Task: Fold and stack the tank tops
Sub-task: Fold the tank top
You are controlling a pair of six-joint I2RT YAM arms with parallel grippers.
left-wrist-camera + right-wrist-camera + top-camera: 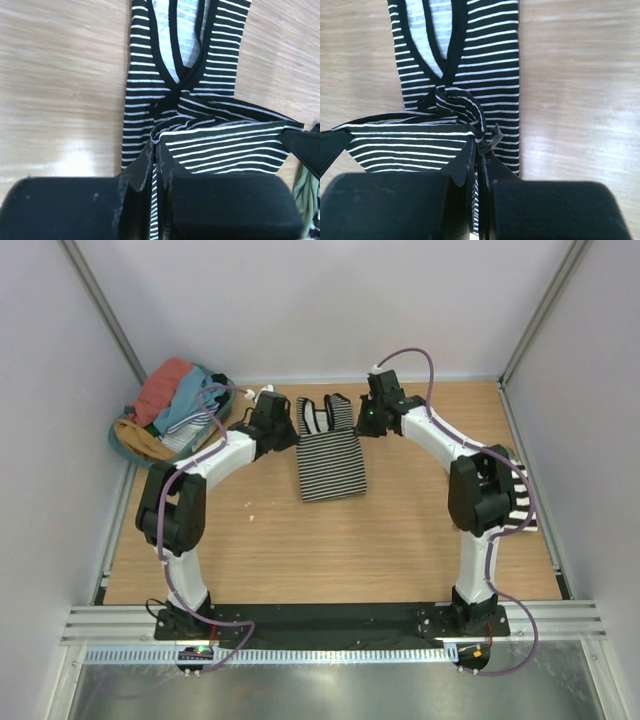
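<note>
One striped top [330, 455] [200, 125] [470, 65] partly lifted in the middle of the table [400, 540], straps at the far end. Two grippers on it, one at each side by the straps. Left gripper [290, 430] [156, 165] squeezed tight on a fold of the stripes. Right gripper [368, 420] [479, 160] squeezed tight on a fold too. One more striped cloth [520, 502] at the right table edge, under the right arm. One basket [120, 443] far left, holding a heap of tops [175, 395]: coral, blue, yellow.
</note>
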